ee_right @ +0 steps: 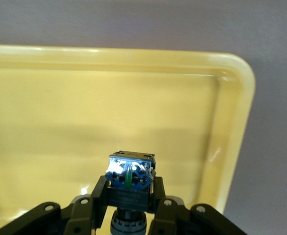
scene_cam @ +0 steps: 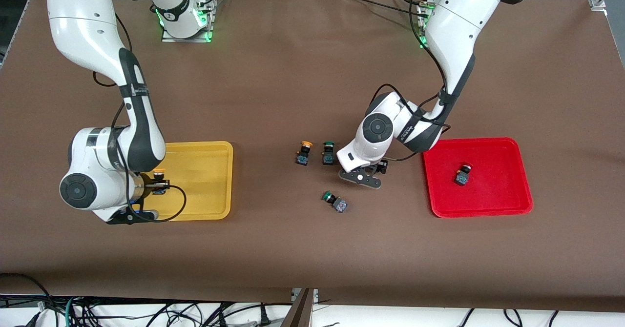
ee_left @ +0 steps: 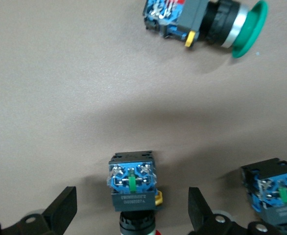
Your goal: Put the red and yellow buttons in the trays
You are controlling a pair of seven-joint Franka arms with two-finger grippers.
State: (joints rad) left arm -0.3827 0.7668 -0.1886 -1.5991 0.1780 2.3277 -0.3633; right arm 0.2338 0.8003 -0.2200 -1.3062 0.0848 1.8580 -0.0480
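Observation:
My right gripper [scene_cam: 152, 188] is shut on a yellow button [scene_cam: 158, 173] and holds it over the yellow tray [scene_cam: 205, 180]. In the right wrist view the gripper [ee_right: 129, 194] clamps the button's dark body [ee_right: 129, 176] above the tray floor [ee_right: 60, 122]. My left gripper [scene_cam: 364, 175] is low over the table, between the red tray [scene_cam: 488, 195] and the loose buttons. In the left wrist view it [ee_left: 131, 198] is open, with a red button [ee_left: 132, 183] between the fingers and not touched. That button is hidden under the hand in the front view. One red button [scene_cam: 463, 173] lies in the red tray. A second yellow button [scene_cam: 303, 152] lies on the table.
A green-capped switch [scene_cam: 328, 152] lies beside the yellow button on the table. Another green one [scene_cam: 334, 201] lies on its side nearer the front camera, and it shows in the left wrist view [ee_left: 207, 19]. A further switch body [ee_left: 275, 188] shows there beside the left gripper's finger.

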